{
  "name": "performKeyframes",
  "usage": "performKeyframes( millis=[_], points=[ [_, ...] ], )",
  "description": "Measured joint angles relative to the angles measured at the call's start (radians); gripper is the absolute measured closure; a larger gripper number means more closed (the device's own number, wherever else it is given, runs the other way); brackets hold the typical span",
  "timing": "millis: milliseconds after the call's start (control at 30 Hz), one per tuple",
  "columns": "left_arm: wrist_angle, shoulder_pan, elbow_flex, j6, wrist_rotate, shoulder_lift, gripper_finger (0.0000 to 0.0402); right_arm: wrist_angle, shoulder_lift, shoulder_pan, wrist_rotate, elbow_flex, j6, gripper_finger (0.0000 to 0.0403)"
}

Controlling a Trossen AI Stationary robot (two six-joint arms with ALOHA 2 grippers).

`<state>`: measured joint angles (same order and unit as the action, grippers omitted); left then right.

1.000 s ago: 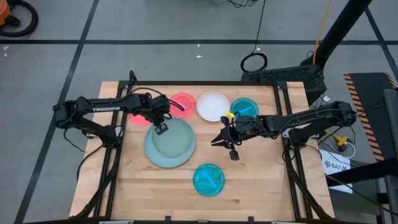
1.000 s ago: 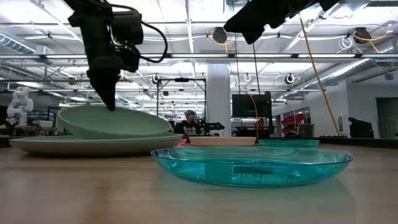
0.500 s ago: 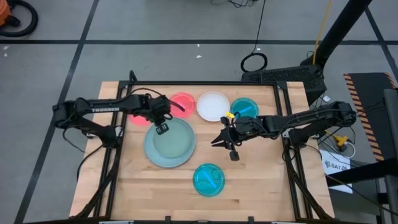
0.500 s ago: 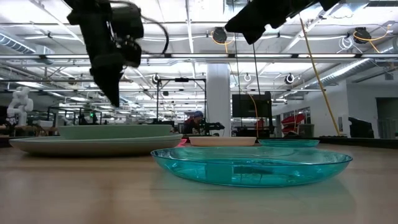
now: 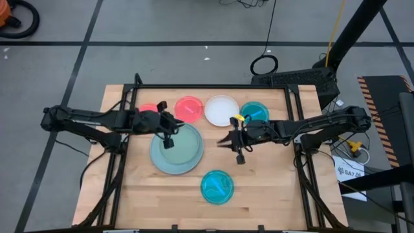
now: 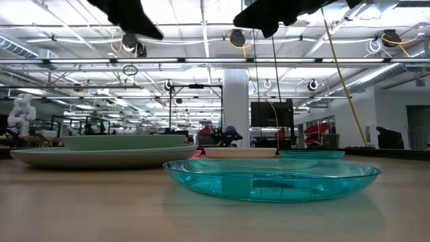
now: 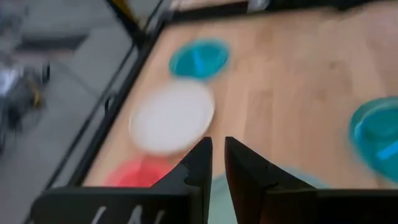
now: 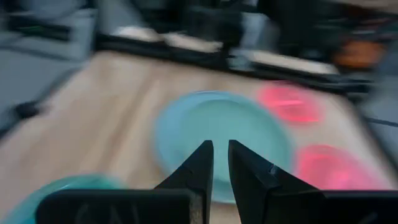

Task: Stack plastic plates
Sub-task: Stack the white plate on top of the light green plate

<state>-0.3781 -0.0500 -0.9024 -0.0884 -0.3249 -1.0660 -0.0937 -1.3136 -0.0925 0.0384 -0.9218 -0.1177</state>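
Observation:
A pale green plastic plate (image 5: 178, 144) lies flat on a pale blue one (image 5: 157, 160) left of the table's middle. Along the far edge lie two pink-red plates (image 5: 189, 109) (image 5: 147, 109), a white one (image 5: 222, 110) and a teal one (image 5: 255, 111). A second teal plate (image 5: 217, 186) lies near the front. My left gripper (image 5: 168, 137) hangs slightly open and empty above the green plate's left rim. My right gripper (image 5: 231, 147) hangs slightly open and empty over bare wood right of the stack.
Black frame rails (image 5: 213, 87) run round the wooden table top. Bare wood (image 5: 272, 181) lies at the near right and the near left. In the low view the teal plate (image 6: 269, 178) stands closest, with the stack (image 6: 101, 158) behind it on the left.
My left gripper has come away from the green plate's rim, risen high and turned toward level. The green plate, tilted a second ago with one side raised, has dropped flat onto the plate below.

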Motion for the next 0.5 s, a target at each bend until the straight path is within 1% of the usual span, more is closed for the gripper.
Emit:
performKeyframes(
  millis=[67, 100, 167, 300, 433, 500],
  points=[
    [0.03, -0.015, 0.0, -0.042, 0.0, 0.009, 0.035, -0.011, 0.0, 0.01, 0.134, -0.001, 0.005, 0.036],
    [0.037, -0.016, 0.0, -0.058, 0.0, 0.013, 0.035, 0.003, 0.0, 0.024, 0.179, -0.007, 0.004, 0.036],
    [0.042, -0.016, 0.0, -0.077, -0.001, 0.016, 0.035, 0.037, -0.009, 0.057, 0.22, -0.023, 0.014, 0.036],
    [0.041, -0.016, 0.0, -0.078, -0.011, 0.016, 0.035, 0.147, -0.055, 0.126, 0.219, -0.078, 0.055, 0.036],
    [0.037, -0.012, 0.001, -0.077, -0.045, 0.026, 0.035, 0.28, -0.144, 0.181, 0.192, -0.163, 0.054, 0.036],
    [0.068, -0.009, 0.019, -0.077, -0.055, 0.051, 0.035, 0.345, -0.19, 0.206, 0.19, -0.205, 0.039, 0.036]
  ],
)
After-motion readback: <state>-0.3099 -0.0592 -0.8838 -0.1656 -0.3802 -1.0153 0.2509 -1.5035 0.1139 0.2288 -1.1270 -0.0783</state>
